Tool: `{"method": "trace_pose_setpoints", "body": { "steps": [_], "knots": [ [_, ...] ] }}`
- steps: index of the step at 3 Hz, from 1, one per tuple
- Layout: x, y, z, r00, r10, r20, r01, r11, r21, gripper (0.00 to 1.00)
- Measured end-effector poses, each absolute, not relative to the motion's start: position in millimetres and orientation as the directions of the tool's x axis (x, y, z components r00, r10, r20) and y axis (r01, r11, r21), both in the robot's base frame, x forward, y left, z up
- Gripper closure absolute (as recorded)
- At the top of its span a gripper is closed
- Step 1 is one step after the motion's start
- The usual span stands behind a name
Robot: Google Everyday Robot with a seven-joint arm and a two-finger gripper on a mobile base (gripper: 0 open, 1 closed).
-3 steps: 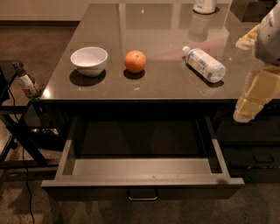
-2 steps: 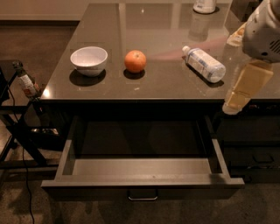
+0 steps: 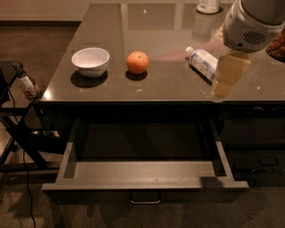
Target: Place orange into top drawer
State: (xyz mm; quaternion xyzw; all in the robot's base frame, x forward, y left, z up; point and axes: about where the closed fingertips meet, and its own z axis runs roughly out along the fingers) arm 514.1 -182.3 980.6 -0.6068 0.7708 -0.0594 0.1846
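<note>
The orange (image 3: 137, 62) sits on the dark glossy tabletop (image 3: 156, 84), left of centre and right of a white bowl (image 3: 90, 61). The top drawer (image 3: 144, 181) is pulled out below the table's front edge, its dark inside showing nothing in it, with a small metal loop handle (image 3: 145, 199) at the centre of its front panel. My gripper (image 3: 228, 75) hangs from the white arm housing (image 3: 254, 22) at the right, over the table's front right part. It is well to the right of the orange, apart from it, and holds nothing that I can see.
A plastic bottle (image 3: 202, 61) lies on its side just left of the gripper. A white container (image 3: 208, 5) stands at the table's back edge. A dark stand with cables (image 3: 20, 129) is on the floor to the left. Closed lower drawers (image 3: 258, 156) are at the right.
The arm and gripper have moved left and up, from the right edge of the view toward the bottle. The orange, bowl and drawer have not moved.
</note>
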Motion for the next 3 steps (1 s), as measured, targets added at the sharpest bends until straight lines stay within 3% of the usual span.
{"method": "trace_pose_setpoints", "body": {
  "steps": [3],
  "knots": [
    [575,-130,981,-0.138,-0.956,-0.26,-0.92,0.221,-0.323,0.0]
  ]
}}
